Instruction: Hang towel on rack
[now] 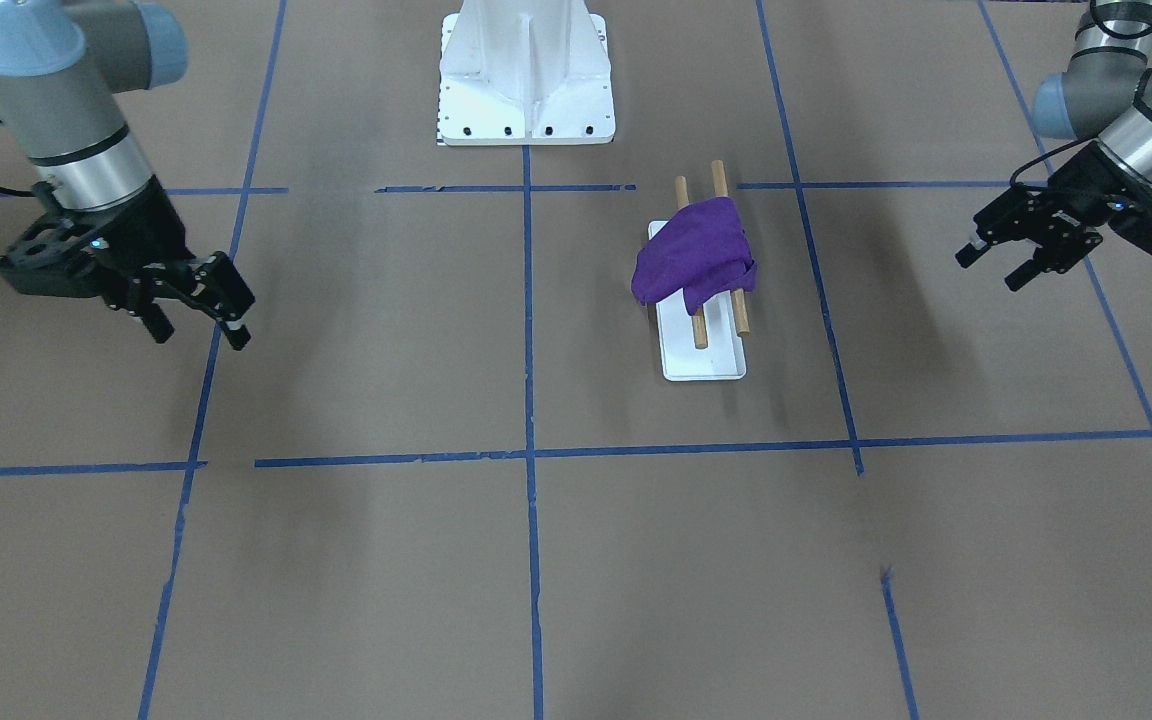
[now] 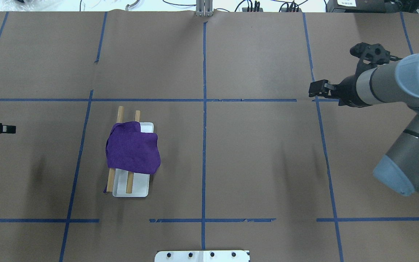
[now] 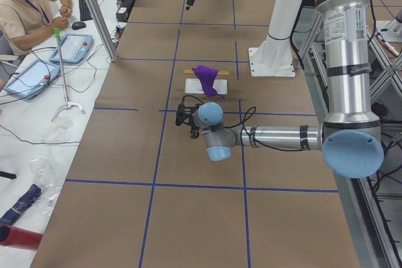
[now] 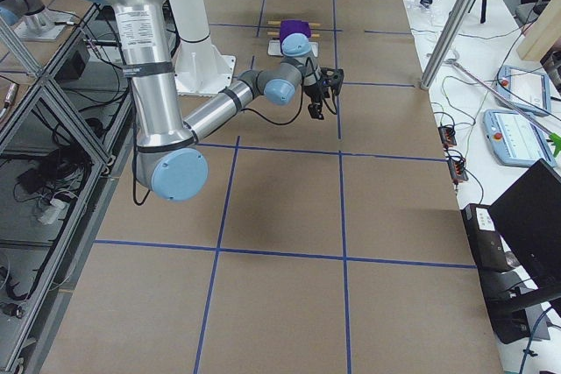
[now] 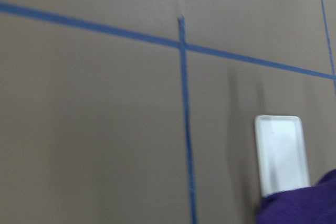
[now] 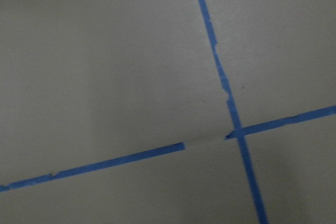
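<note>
Left pincer [image 1: 991, 270] hangs with its two black fingers spread and nothing between them. It is well apart from the low rack of two pale wooden dowels over a flat white rectangular base [image 1: 708, 362], on the robot's left of it. The right pincer [image 1: 201, 337] is likewise spread and empty, and much farther from the rack on the opposite side.

The small purple cloth towel [image 1: 693, 252] lies draped across both dowels of the rack, so the hanging looks as good as done. The step in hand seems to be pulling clear. To do that well, each arm should travel up and outward from the rack and never sweep across it. The cloth is light and the rack looks easy to nudge. If the drape needs tidying, a pinch on the overhanging edge at the rack's side is the safer hold, because a grab over the dowels could drag the whole cloth off.

The towel is deep purple, matte and rumpled, with soft folds instead of a flat spread. It covers the middle of the dowels, whose bare ends stick out past it at both ends of the rack. It overhangs the base on both sides, unevenly. In the overhead view a small purple corner shows low beside the rack's near end. I cannot tell whether it touches the brown paper-covered surface with blue tape lines [image 1: 386, 560].
</note>
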Action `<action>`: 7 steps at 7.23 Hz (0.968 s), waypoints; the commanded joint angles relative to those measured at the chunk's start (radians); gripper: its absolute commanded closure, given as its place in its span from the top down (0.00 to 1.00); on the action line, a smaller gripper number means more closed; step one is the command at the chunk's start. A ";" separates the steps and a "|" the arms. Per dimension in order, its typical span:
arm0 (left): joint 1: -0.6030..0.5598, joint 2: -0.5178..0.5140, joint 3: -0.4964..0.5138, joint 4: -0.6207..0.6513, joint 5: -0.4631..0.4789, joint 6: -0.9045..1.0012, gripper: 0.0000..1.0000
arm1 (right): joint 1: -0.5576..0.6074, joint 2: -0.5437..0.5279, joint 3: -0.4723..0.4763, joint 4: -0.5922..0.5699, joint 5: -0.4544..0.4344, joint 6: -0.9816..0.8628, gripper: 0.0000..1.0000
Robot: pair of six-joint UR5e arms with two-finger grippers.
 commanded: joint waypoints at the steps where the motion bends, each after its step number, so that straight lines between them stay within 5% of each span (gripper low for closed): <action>1: -0.109 0.010 0.029 0.205 0.124 0.414 1.00 | 0.218 -0.066 -0.097 -0.070 0.210 -0.415 1.00; 4: -0.356 -0.075 -0.003 0.683 -0.004 0.803 1.00 | 0.458 -0.065 -0.138 -0.357 0.275 -0.986 1.00; 7: -0.513 -0.151 -0.097 1.219 -0.165 1.053 1.00 | 0.523 -0.059 -0.293 -0.374 0.444 -1.153 1.00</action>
